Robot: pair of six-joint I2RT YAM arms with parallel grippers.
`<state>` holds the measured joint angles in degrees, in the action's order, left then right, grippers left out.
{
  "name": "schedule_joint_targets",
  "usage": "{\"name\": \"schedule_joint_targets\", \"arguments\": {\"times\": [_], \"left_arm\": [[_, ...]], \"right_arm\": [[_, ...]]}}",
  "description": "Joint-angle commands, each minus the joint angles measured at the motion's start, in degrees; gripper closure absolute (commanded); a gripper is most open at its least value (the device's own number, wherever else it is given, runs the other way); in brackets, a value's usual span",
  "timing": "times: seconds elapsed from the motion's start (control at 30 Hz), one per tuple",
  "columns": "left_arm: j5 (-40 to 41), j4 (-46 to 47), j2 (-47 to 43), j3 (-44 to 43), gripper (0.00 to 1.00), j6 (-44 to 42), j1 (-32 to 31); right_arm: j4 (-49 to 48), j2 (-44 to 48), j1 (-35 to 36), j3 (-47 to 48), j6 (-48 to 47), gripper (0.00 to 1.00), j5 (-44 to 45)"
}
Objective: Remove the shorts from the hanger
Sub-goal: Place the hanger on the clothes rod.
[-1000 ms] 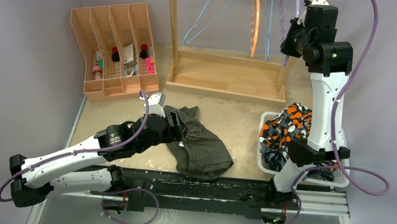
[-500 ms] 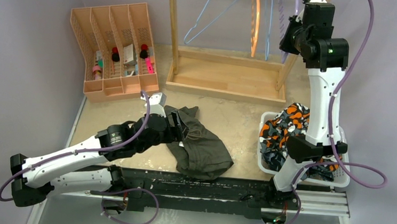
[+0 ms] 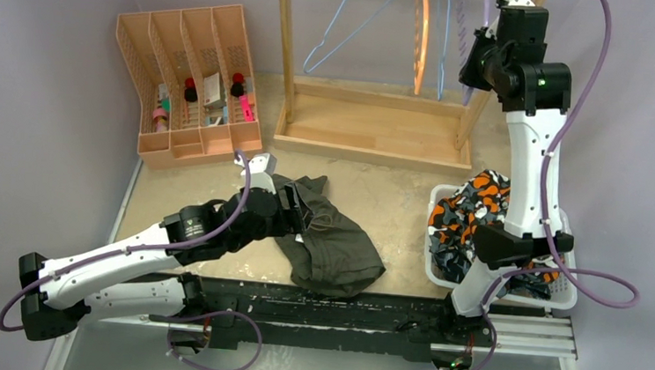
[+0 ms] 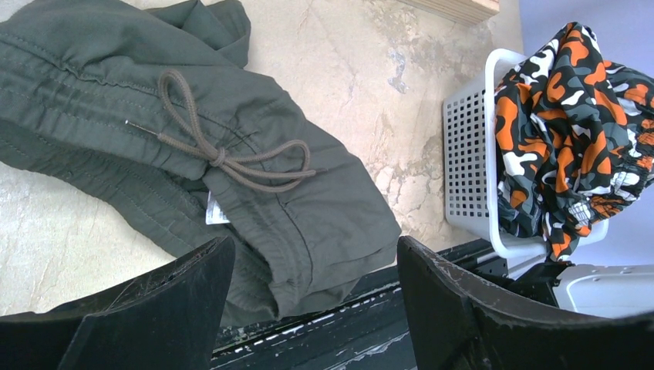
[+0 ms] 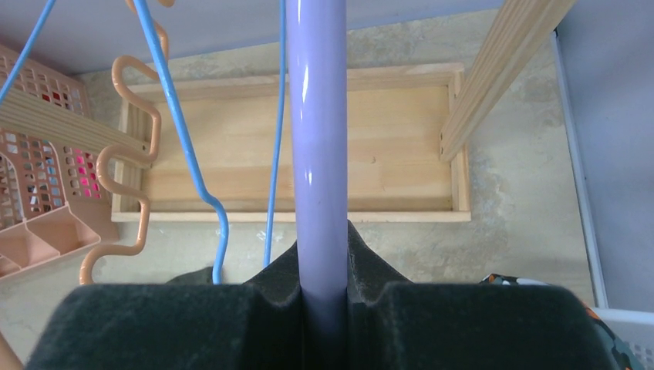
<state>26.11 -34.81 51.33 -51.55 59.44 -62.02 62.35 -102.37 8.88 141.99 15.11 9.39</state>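
Your right gripper (image 5: 320,297) clamps the lilac hanger (image 5: 316,116); your left gripper (image 4: 315,258) hangs open over the olive shorts (image 4: 100,69) lying on the table (image 4: 347,46). A hard pull could topple the wooden rack (image 3: 363,139).

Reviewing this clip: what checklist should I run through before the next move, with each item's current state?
1. left gripper open: ok.
2. olive shorts off any hanger, lying on the table: ok.
3. olive shorts in the white basket: not ok.
4. camouflage shorts in the white basket: ok.
5. right gripper shut on the purple hanger: ok.
6. blue hanger and orange hanger bare: ok.
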Motion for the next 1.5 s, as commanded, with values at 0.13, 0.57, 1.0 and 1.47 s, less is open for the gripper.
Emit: {"name": "schedule_joint_targets", "arguments": {"times": [0.13,0.57,1.0,1.47], "left_arm": [[-0.3,2.4,0.0,-1.4,0.24,0.0,-0.1],[-0.2,2.4,0.0,-1.2,0.24,0.2,-0.1],[-0.3,2.6,0.5,-1.0,0.24,0.5,-0.2],[3.2,1.9,-2.3,0.3,0.21,-0.6,-0.1]], "right_arm": [[-0.7,2.8,-0.3,0.2,-0.3,0.94,-1.3],[-5.1,9.9,-0.3,-7.1,0.1,0.68,-2.3],[-7.8,15.2,-0.3,-13.5,-1.0,0.88,-3.1],[-17.3,38.5,-0.3,-43.6,5.2,0.51,-4.3]]}}
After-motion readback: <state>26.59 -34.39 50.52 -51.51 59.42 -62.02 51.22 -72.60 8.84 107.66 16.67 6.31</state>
